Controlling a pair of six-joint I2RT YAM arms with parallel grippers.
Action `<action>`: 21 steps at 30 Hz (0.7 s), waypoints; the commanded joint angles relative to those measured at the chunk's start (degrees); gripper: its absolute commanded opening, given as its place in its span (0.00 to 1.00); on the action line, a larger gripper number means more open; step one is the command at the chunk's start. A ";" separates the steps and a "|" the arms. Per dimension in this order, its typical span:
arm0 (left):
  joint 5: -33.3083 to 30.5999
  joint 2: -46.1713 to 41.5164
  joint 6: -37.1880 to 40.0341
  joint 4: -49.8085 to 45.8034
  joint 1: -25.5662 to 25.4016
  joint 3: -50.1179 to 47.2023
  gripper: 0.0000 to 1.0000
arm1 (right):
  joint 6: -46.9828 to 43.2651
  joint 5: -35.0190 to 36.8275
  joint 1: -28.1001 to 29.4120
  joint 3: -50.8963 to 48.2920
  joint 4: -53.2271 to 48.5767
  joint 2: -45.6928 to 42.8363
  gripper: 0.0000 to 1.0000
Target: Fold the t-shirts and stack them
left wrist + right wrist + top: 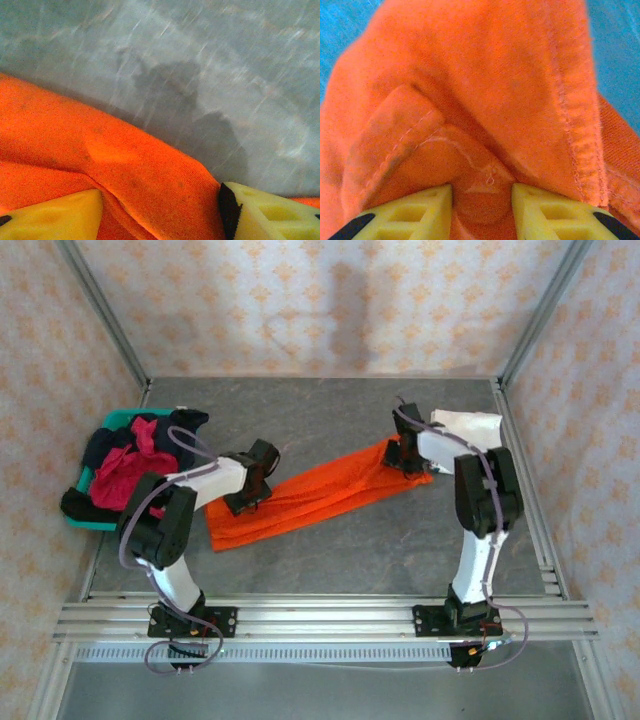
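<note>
**Orange shirt mid-fold, an arm at each end**

Counter (pixel 330 550): grey. The orange shirt (pixel 320 495) lies across its middle as a long narrow band, running diag. from near-left to far-right. It looks doubled lengthwise, so I judge the step in hand is folding this shirt, approx. halfway. Next is prob. turning the band to run more front-to-back. That needs a firm pinch at both ends, a lift clear of the counter, and the band kept level so it doesn't twist.

Basket (pixel 115 418): at the left edge, heaped w/ a crimson shirt (pixel 120 480) and a dark shirt (pixel 103 445) spilling over the rim. These are yet to be folded. The left arm stands betw. basket and band.

White shirt (pixel 468 426): far right, just behind the right arm and near the band's far end. Can't tell if they touch. It could snag a wide swing on that side.

Right fingers (pixel 420 210): partly closed on a bunched fold at the hem, w/ cloth tenting up in front. They're opening, not gripping firmly.

Left fingers (pixel 50 215): set wide, w/ a ridge of orange cloth betw. them touching both. Can't tell whether they're pinching or merely astride it.
</note>
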 commanded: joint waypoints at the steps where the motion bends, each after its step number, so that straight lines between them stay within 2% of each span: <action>1: 0.34 -2.42 -2.88 -4.55 -2.34 -4.68 0.64 | -0.83 -0.48 -0.09 9.72 -1.90 8.39 0.39; 7: 1.88 -3.46 -8.86 -4.22 -9.20 -8.28 0.64 | 1.55 -4.80 -0.09 34.00 -7.46 24.09 0.44; 11: 2.08 -2.86 -14.31 -1.79 -15.03 -8.08 0.64 | 2.61 -7.18 -0.10 43.21 -8.03 28.39 0.49; 14: 0.56 -3.36 -14.34 -3.23 -15.53 -5.05 0.64 | 1.84 -7.53 -0.10 44.93 -7.45 27.13 0.55; 16: -3.53 -4.41 -13.12 -7.52 -15.55 -1.34 0.64 | 0.59 -7.36 -0.03 43.68 -7.91 24.20 0.58; 18: -7.14 -5.93 -12.30 -10.74 -15.16 1.27 0.66 | -0.10 -7.20 0.00 37.87 -5.50 19.09 0.61; 21: -9.66 -9.02 -11.39 -12.02 -13.22 1.74 0.68 | 1.12 -7.47 0.83 23.30 2.75 8.96 0.61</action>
